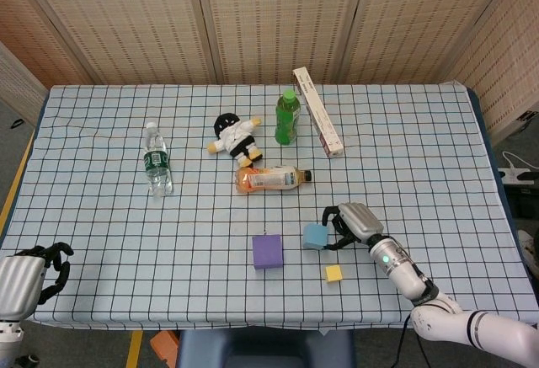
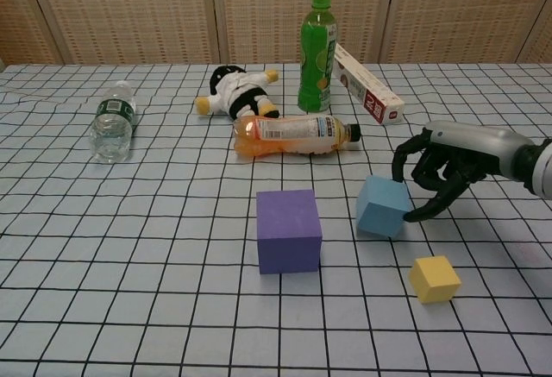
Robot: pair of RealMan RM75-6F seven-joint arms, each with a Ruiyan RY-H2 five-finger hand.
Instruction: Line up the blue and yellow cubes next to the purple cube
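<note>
Yellow cube [image 2: 434, 278] sitting nearest, alone, right of purple cube [image 2: 288, 229]. Blue cube [image 2: 383, 206] lying between purple cube and right hand [image 2: 448, 166]; curled fingers touching its right side, pushing, not gripping. Gap to purple remaining. Left hand [image 1: 34, 274] far off, half-open, empty.

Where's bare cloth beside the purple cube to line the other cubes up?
Left of the purple cube is bare, up to the water bottle. Its right is crowded: blue cube at the right hand, yellow cube nearer. A narrow bare strip separates the purple cube from the juice bottle.
</note>
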